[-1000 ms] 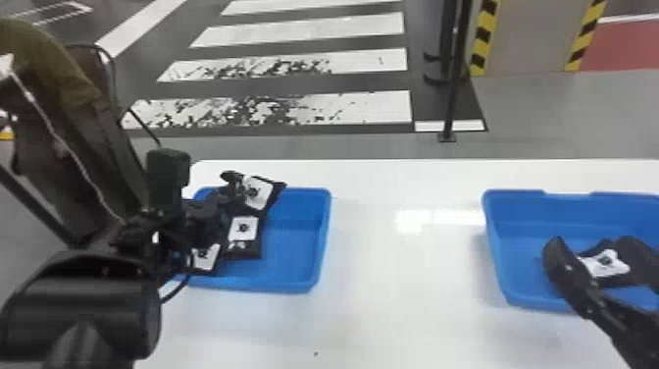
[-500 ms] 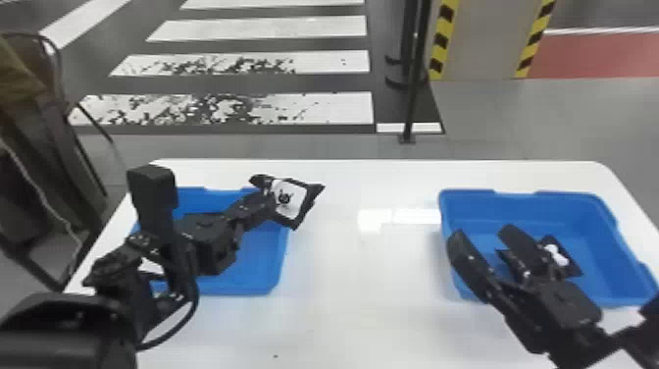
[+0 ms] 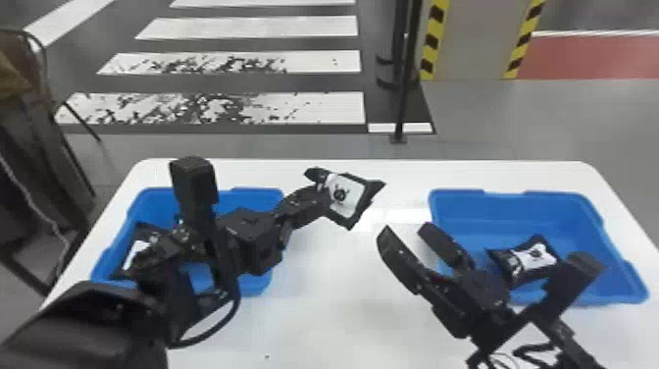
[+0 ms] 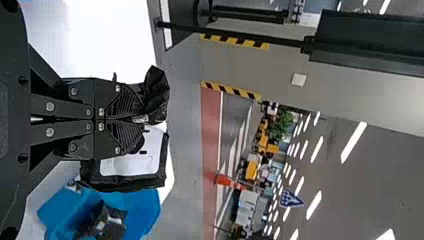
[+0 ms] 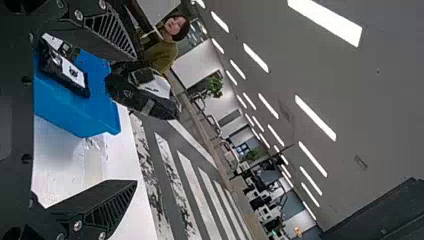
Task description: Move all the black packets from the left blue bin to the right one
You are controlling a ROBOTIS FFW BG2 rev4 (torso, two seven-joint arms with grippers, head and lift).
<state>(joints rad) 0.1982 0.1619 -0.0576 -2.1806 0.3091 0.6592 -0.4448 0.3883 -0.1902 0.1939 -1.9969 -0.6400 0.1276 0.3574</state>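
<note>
Black, pillow-shaped packets (image 5: pixel 67 72) with white faces are what I am moving, and I judge the job partly done. One packet (image 3: pixel 534 257) lies in the open-topped blue plastic right bin (image 3: pixel 510 208). Another packet (image 3: pixel 345 194) hangs above the white desk (image 3: pixel 318 314) between the bins, gripped in my left hand (image 4: pixel 140 120). The matching blue plastic left bin (image 3: pixel 252 198) has at least one more to clear, probably two.

My black right hand (image 3: pixel 406 229) is spread wide at the near left corner of the right bin, well placed, I think, to take the packet over.

From the head view, my left arm (image 3: pixel 191 245) covers much of the left bin, leaving part of a packet beside it. The right wrist view looks into that bin past the arm: one packet lies face out, and what seems a second sits against it, though it is too cramped there to count surely. The left wrist view gives my grip close up, both fingers drawn together on the packet's edge.
</note>
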